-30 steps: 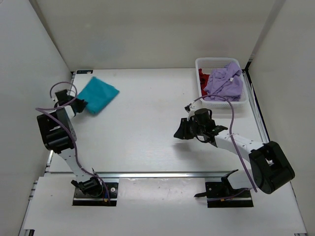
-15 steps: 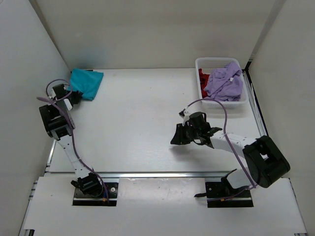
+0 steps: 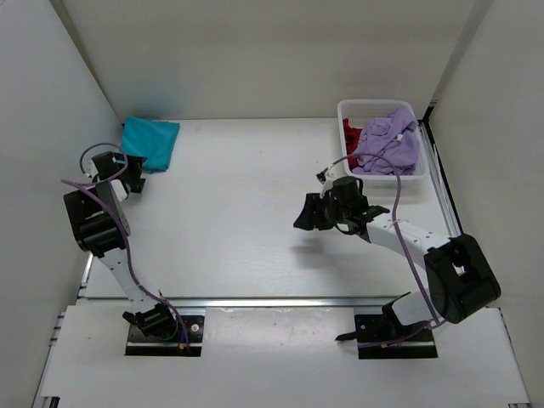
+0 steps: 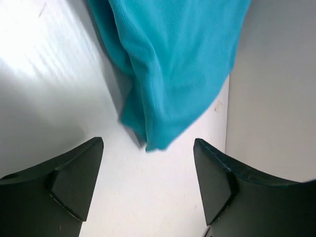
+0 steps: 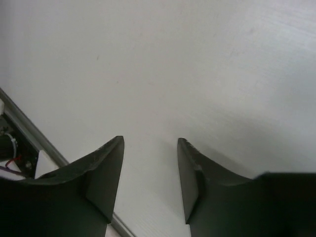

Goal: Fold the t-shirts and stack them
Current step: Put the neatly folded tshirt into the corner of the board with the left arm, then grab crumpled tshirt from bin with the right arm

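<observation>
The folded teal t-shirt (image 3: 149,141) lies in the table's far left corner against the wall; in the left wrist view the teal t-shirt (image 4: 170,64) ends just ahead of my fingertips. My left gripper (image 3: 134,161) is open and empty, a little short of its near edge. The lavender t-shirt (image 3: 388,143) is heaped over the dark red t-shirt (image 3: 352,136) in the white basket (image 3: 344,109) at the far right. My right gripper (image 3: 304,217) hangs open and empty above bare table near the middle; the right gripper (image 5: 150,143) shows only tabletop between its fingers.
White walls close in the table on the left, back and right. A metal rail (image 3: 255,301) runs along the near edge in front of both arm bases. The right arm's purple cable (image 3: 399,200) loops above its forearm.
My left gripper carried the teal t-shirt into the far left corner, let go of it and drew back slightly. My right gripper opened and shifted a little above the table's middle.
</observation>
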`<control>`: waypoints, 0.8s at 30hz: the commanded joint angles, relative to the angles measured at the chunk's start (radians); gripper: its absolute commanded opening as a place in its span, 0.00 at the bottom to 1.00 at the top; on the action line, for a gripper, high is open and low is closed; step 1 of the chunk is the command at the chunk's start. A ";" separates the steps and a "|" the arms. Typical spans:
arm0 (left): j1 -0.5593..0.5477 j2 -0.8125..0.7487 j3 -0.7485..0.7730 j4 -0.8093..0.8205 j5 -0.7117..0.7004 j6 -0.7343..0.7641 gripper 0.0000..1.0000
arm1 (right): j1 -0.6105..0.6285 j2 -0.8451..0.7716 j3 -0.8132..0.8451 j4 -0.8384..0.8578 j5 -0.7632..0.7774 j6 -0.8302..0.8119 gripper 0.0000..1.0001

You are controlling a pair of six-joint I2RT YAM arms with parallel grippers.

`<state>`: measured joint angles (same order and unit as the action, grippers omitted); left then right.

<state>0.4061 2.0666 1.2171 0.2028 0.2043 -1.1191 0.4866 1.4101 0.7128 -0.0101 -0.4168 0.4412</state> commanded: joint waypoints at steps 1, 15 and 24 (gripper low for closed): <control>-0.013 -0.163 -0.060 -0.045 -0.025 0.065 0.86 | -0.045 -0.022 0.085 0.012 0.047 -0.009 0.45; -0.751 -0.629 -0.347 -0.081 -0.129 0.359 0.23 | -0.466 0.133 0.494 -0.182 0.352 -0.093 0.02; -1.128 -0.743 -0.662 0.040 -0.057 0.369 0.29 | -0.668 0.435 0.831 -0.246 0.345 -0.122 0.40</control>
<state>-0.6796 1.3613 0.6083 0.2008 0.1238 -0.7689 -0.1692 1.7840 1.4178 -0.2352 -0.0795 0.3466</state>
